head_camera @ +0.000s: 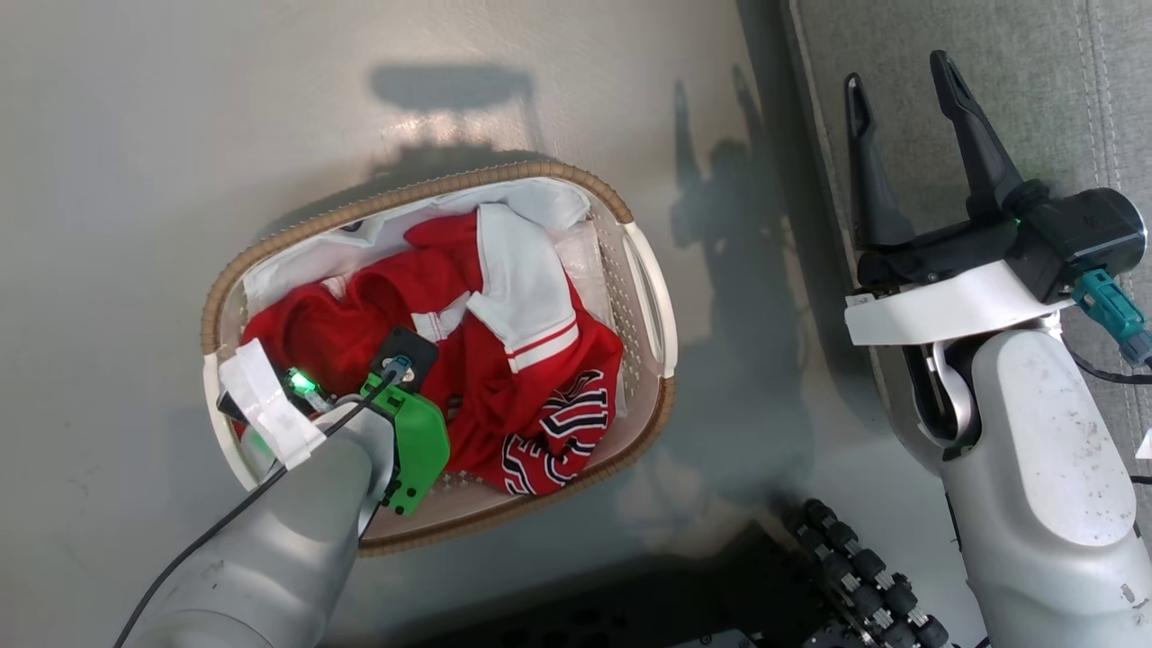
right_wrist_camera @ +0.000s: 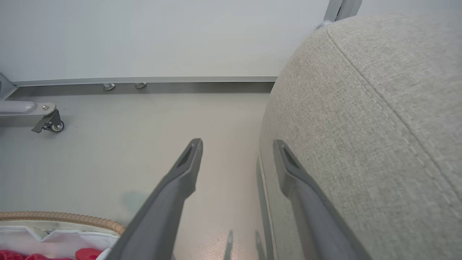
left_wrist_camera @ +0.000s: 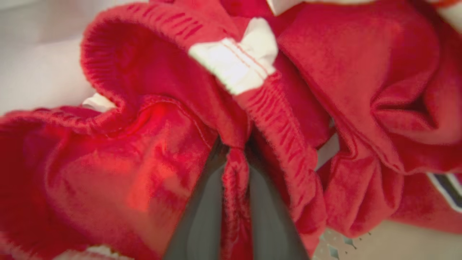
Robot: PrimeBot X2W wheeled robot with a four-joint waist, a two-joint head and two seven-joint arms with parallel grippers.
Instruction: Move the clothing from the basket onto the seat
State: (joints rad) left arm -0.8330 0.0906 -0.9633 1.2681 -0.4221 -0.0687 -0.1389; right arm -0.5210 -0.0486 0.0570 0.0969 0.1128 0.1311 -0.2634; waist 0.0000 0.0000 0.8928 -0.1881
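The left gripper (left_wrist_camera: pixel 235 159) pinches red clothing (head_camera: pixel 540 360) in the basket (head_camera: pixel 650 297), near its left rim. The right gripper (head_camera: pixel 895 72) hangs wide open over the seat (head_camera: pixel 1026 81) edge.

Head overhead, wrists low (left nearest), basket (head_camera: pixel 540 171) shared

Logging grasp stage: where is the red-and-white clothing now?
Head view, left: the clothing lies inside the white brown-rimmed plastic basket on the floor, a fold pinched in the left gripper.
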